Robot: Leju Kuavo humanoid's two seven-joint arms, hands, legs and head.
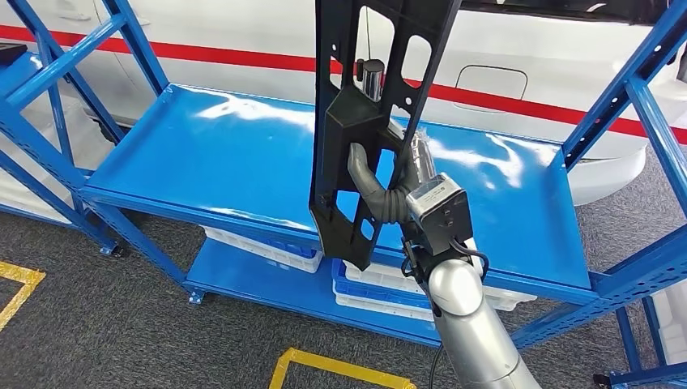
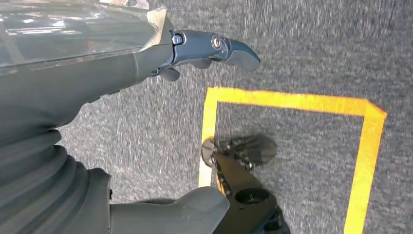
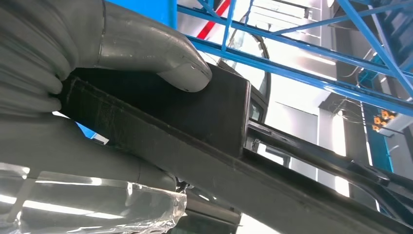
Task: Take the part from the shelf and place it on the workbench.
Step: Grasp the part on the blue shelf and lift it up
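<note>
Holding black part [image 1: 369, 121] upright in my R hand [image 1: 381, 182], above the blue shelf [image 1: 219, 154].
R thumb [image 3: 160, 58] & fingers clamped round its boxy mid-section. L hand [image 2: 209, 48] hangs over grey floor [image 2: 316, 48] w/ yellow tape [image 2: 292, 101], fingers apart, holding nothing.

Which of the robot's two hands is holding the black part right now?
The right hand grips the black part above the blue shelf; the left hand hangs over the floor, holding nothing.
</note>
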